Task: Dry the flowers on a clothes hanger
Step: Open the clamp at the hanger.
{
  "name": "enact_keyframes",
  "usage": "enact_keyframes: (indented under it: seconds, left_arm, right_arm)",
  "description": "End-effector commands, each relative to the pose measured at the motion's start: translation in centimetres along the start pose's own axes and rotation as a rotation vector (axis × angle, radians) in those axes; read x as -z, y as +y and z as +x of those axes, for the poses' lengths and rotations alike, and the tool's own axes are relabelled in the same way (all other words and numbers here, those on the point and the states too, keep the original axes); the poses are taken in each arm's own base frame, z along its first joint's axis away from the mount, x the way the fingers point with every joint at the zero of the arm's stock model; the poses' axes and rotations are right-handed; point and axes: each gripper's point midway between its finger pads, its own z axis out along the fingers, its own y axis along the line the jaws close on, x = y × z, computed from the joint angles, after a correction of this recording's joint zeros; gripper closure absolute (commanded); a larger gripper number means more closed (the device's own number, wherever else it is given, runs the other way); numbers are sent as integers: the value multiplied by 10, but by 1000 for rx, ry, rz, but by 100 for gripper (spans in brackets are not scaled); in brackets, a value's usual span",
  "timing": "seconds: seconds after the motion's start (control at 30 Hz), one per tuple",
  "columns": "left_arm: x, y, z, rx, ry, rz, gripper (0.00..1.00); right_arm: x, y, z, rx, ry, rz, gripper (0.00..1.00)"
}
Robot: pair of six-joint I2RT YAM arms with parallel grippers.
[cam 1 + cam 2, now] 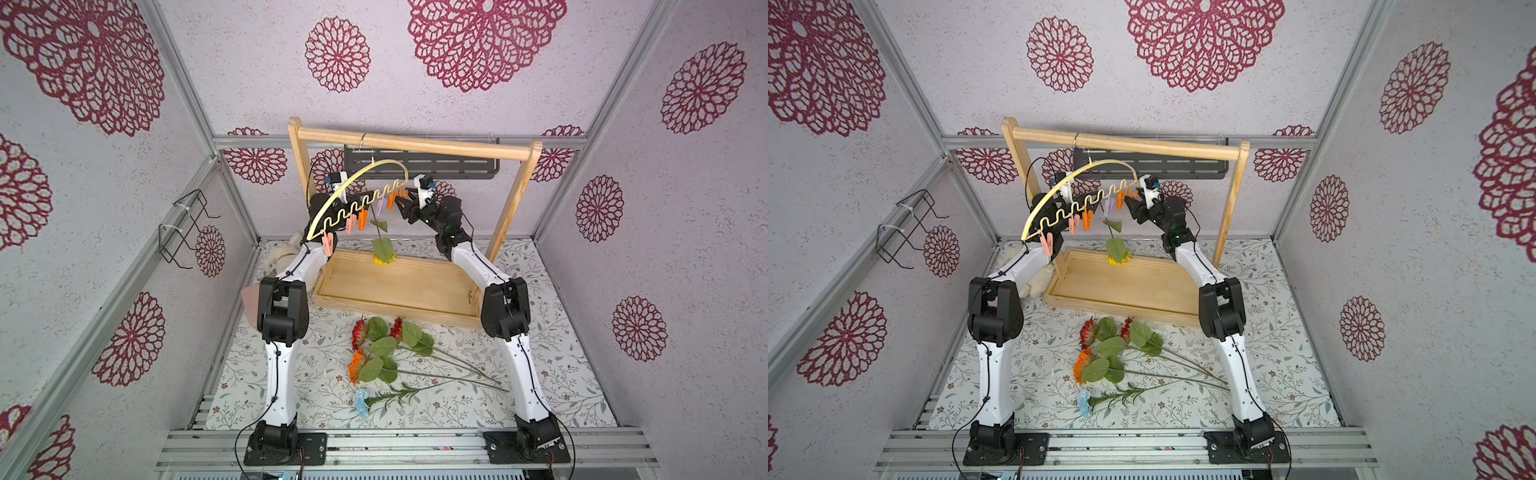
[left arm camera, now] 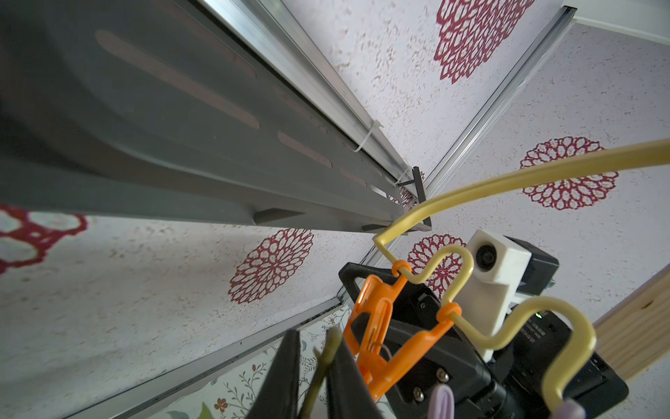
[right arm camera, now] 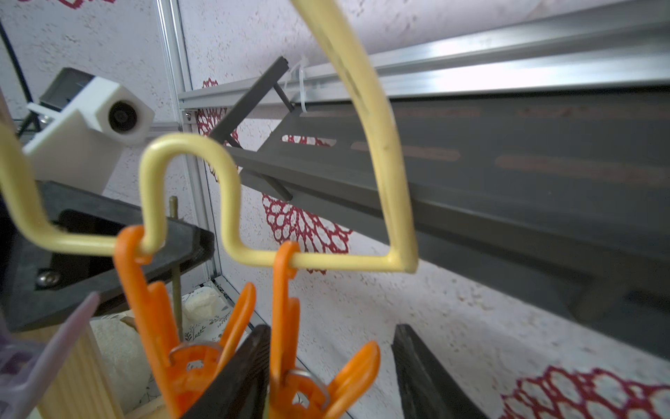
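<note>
The pale yellow clothes hanger (image 1: 357,183) hangs tilted by its hook from the wooden rack's top bar (image 1: 415,145). My left gripper (image 2: 315,341) is shut on the green stem (image 2: 322,366) of the yellow flower (image 1: 381,259), which dangles head down under the lilac clothespin (image 1: 380,203). My right gripper (image 3: 331,328) stands open around the end orange clothespin (image 3: 311,381), with a gap at one finger (image 3: 424,377). On the table lie two red flowers (image 1: 360,332), an orange one (image 1: 356,365) and a small light blue one (image 1: 360,401).
The rack's wooden tray base (image 1: 395,291) sits under the hanger. A dark slotted shelf (image 1: 419,164) is fixed to the back wall, close behind both grippers. A wire holder (image 1: 183,232) hangs on the left wall. A pale plush toy (image 1: 282,255) lies behind the left arm.
</note>
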Motion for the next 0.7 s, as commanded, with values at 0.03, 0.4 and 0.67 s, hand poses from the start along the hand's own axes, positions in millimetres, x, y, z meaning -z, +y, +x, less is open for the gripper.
enact_keyframes:
  seconds: [0.03, 0.4, 0.67]
  left_arm:
    - [8, -9, -24, -40, -34, 40, 82]
    - [8, -11, -26, -36, -38, 45, 83]
    - [9, -11, -29, -19, -53, 45, 82]
  right_arm:
    - [2, 5, -37, 26, -105, -44, 51]
    - [4, 9, -46, 32, -119, -68, 66]
    - [6, 15, -55, 33, -108, -90, 72]
